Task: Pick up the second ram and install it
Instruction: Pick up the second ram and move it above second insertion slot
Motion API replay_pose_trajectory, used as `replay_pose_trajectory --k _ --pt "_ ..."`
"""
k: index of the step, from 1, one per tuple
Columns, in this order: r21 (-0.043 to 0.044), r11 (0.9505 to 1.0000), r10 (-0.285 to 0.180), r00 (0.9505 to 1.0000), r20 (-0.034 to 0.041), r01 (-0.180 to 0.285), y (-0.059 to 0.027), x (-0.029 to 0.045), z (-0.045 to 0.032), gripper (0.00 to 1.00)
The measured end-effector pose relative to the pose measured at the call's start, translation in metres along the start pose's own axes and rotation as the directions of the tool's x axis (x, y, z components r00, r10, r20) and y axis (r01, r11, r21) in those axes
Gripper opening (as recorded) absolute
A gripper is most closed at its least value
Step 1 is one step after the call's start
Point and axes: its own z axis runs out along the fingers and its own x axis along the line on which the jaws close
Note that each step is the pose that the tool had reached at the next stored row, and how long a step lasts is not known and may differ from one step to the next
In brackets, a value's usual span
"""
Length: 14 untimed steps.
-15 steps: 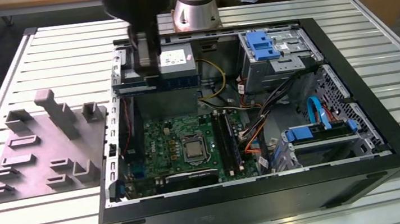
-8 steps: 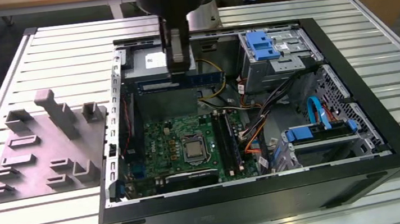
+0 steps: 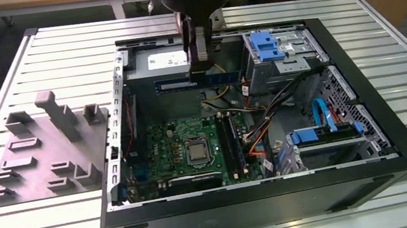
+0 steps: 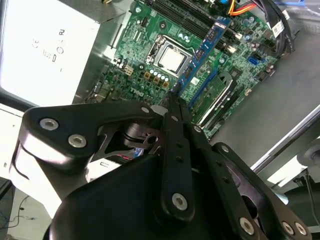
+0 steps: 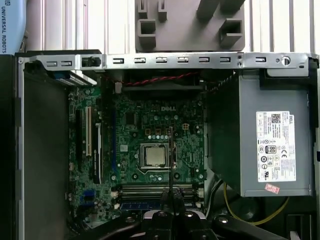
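Second wrist view: nearest are the black jointed links of the gripper point(image 4: 175, 97), tips clamped together on the second ram point(image 4: 202, 47). It is one thin, flat, dark-blue board with black chips, held above the green motherboard point(image 4: 145, 35) and its single square metal processor socket point(image 4: 170, 59). Exterior view: beyond the near wall of the black case point(image 3: 274, 198), the vertical arm point(image 3: 194, 0) holds the strip level at mid-length, in the air before the grey power supply point(image 3: 153, 65). Two blue plastic brackets: near bracket point(image 3: 309, 135), far bracket point(image 3: 266, 45). One grey moulded fixture point(image 3: 46, 149) lies on the ribbed metal table point(image 3: 377, 19), at the exterior view's left.
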Motion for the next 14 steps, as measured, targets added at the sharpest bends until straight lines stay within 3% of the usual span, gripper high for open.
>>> replay_pose_trajectory --k 4,10,14 --pt "0.0001 1.0 0.0 1.0 0.0009 0.0 0.0 -0.0001 0.0009 0.11" --pt "-0.0002 1.0 0.0 1.0 0.0007 0.0 -0.0012 0.0008 0.0089 0.11" --pt "-0.0046 1.0 0.0 1.0 0.0007 0.0 -0.0081 0.0025 0.0141 0.11"
